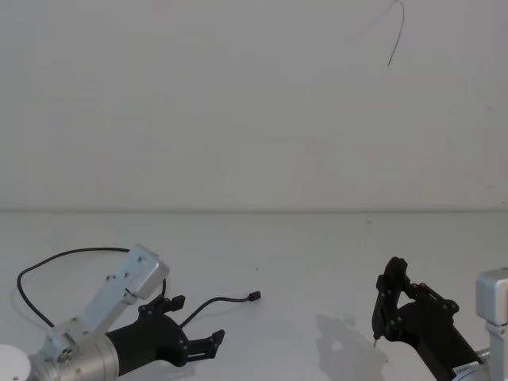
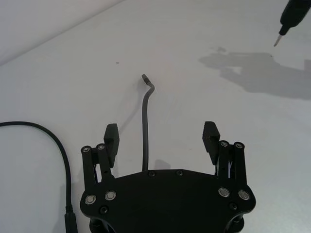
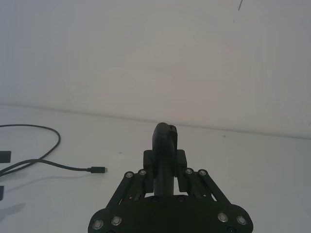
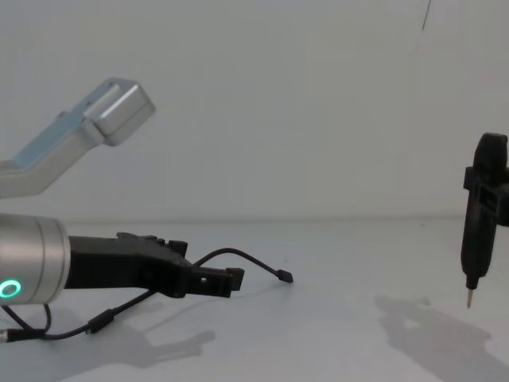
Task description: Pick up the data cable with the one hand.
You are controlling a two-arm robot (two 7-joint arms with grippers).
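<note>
Hovering low over the white desk [image 1: 317, 262], the left gripper [image 2: 161, 132] spreads its jaws wide either side of one data cable [image 2: 145, 121] lying there, gripping nothing; the right gripper [image 3: 165, 162] clamps one pen-shaped tool [image 4: 475, 239].

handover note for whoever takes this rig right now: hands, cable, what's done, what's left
Left hand: open, low over the table, data cable running between its fingers, not gripped.
Right hand: shut on a pen tool, parked at the right, above the table.
Done: left hand lined up astride the cable.
Left: close on the cable and lift.
</note>
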